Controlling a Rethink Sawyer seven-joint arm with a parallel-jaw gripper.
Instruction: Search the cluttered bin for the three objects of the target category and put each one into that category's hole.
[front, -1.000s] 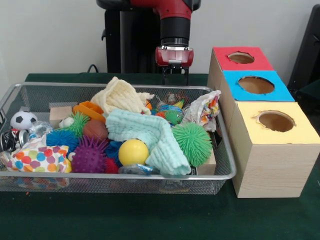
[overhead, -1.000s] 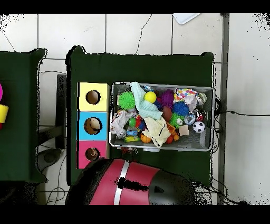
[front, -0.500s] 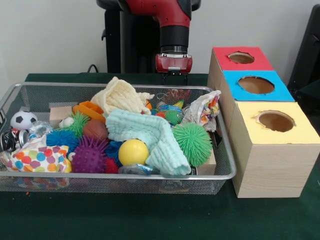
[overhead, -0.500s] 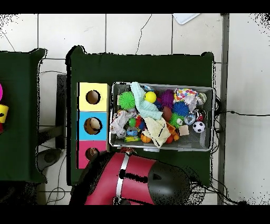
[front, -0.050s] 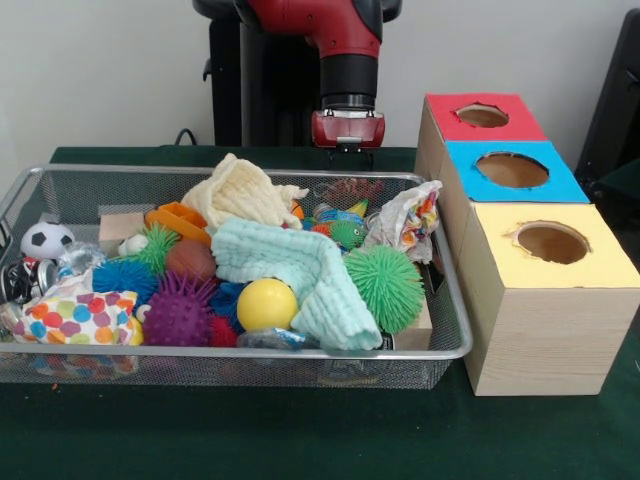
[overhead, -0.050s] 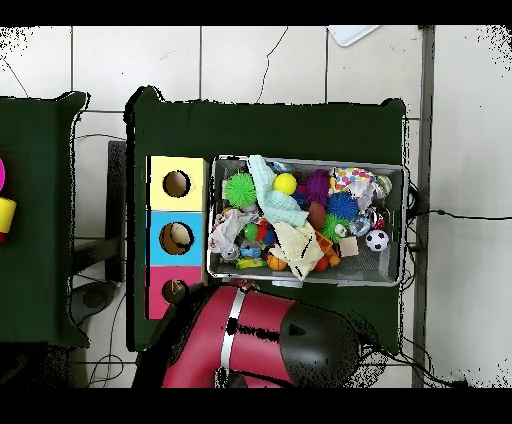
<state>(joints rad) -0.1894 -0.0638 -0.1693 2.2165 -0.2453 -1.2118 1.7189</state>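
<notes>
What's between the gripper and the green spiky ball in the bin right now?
The gripper hangs beyond the bin's far rim, behind the clutter. Toward the green spiky ball lie the crumpled patterned cloth and a small green toy. The mint cloth touches the ball's side but leaves its top uncovered.

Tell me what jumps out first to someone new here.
The wire bin crammed with bright toys and cloths, a yellow ball and a green spiky ball up front. Beside it stands a wooden box with red, blue and yellow tops, a round hole in each. The red arm's gripper hangs behind the bin's far rim.
</notes>
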